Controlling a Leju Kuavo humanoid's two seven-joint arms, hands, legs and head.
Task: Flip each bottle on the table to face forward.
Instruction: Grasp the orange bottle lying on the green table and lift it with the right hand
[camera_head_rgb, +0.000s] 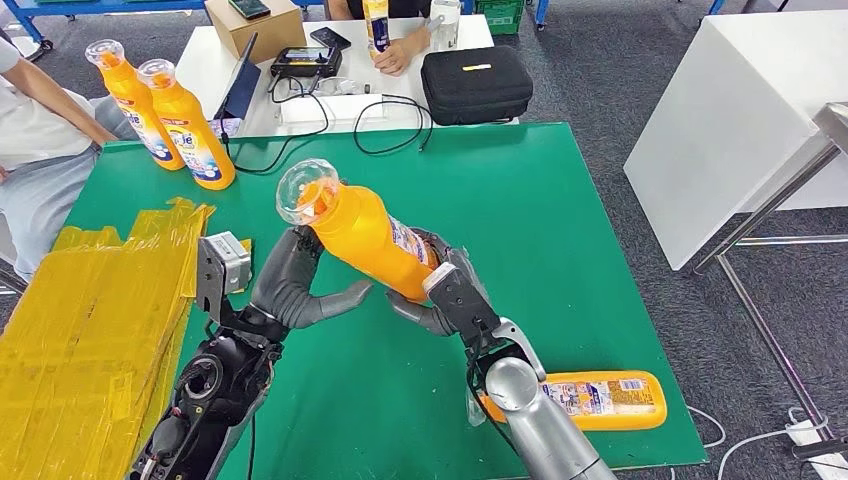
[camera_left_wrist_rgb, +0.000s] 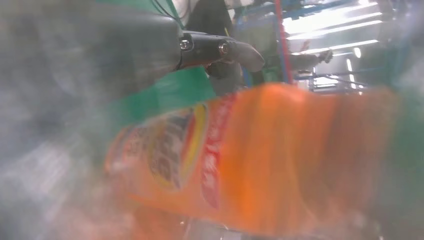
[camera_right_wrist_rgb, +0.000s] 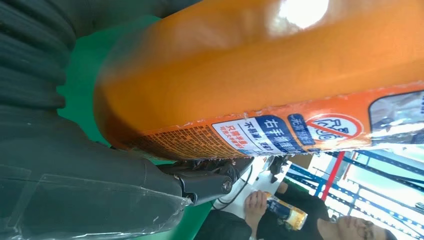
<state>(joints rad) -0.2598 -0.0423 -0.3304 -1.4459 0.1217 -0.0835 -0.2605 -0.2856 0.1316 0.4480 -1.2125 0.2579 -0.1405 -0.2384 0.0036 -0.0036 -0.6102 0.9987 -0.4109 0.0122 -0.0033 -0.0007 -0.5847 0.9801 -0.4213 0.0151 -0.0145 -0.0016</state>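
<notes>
at the far left of the green table (camera_head_rgb: 560, 200) we see a heap of yellow bags (camera_head_rgb: 90, 310), and behind it two orange bottles (camera_head_rgb: 170, 120) standing upright side by side, labels toward us. further in, our left robot hand (camera_head_rgb: 300, 285) has its fingers curled up against the neck end of the held bottle (camera_head_rgb: 365, 240), which is lifted off the table and tilted, its clear cap up and to the left. our right robot hand (camera_head_rgb: 445, 295) grips the base end of that same bottle; in the right wrist view its printed back label (camera_right_wrist_rgb: 280, 132) shows. near the front right edge of the table another bottle (camera_head_rgb: 605, 398) lies on its side. beyond the green table a black case (camera_head_rgb: 475, 82) sits on a white table (camera_head_rgb: 200, 60), where a person's hand (camera_head_rgb: 395, 55) holds one more bottle.
</notes>
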